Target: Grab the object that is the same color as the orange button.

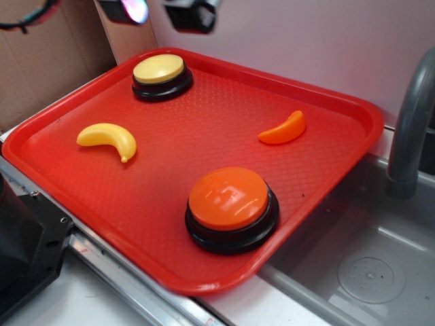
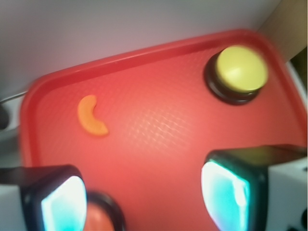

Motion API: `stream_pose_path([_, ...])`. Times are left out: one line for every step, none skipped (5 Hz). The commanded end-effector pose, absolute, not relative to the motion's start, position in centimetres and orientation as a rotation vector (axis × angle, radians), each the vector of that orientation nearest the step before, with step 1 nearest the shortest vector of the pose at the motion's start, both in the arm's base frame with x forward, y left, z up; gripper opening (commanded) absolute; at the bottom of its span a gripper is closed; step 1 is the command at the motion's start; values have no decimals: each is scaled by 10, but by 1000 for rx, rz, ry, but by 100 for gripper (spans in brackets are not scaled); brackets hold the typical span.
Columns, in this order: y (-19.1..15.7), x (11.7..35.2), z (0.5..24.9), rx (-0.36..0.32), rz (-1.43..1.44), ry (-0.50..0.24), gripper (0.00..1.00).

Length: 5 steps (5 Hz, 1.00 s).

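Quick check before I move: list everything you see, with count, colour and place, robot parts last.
Tray: one, red, holds everything below.
Orange button: one, orange dome on black base, tray's near edge.
Yellow button: one, yellow top on black base, far corner.
Orange slice: one, orange crescent, right side of tray, lying alone.
Banana: one, yellow, left side.
Sink: one, grey, right of tray, with grey faucet.
Cardboard: brown, behind, left.
Claw: one, black, open, above tray, holding nothing.

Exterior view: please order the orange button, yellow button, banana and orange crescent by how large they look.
1. orange button, though nearest the camera
2. yellow button
3. banana, close to the yellow button in apparent size
4. orange crescent
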<state>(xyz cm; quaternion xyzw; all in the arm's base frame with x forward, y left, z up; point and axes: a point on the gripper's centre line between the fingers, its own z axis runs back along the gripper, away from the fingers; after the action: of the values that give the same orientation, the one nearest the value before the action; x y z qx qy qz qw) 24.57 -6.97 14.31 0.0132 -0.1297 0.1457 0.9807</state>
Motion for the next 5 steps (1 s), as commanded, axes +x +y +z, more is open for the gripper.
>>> stream_pose_path([-71,302,94,28,336,-280,100])
stream_pose_path([-75,313,69,30,294,-243,100])
stream_pose_path([-96,329,60,-50,207,-269,100])
stream_pose_path([-117,335,62,-138,105,-288,100])
stream_pose_path([-125,333,60,-149,69,-274,100])
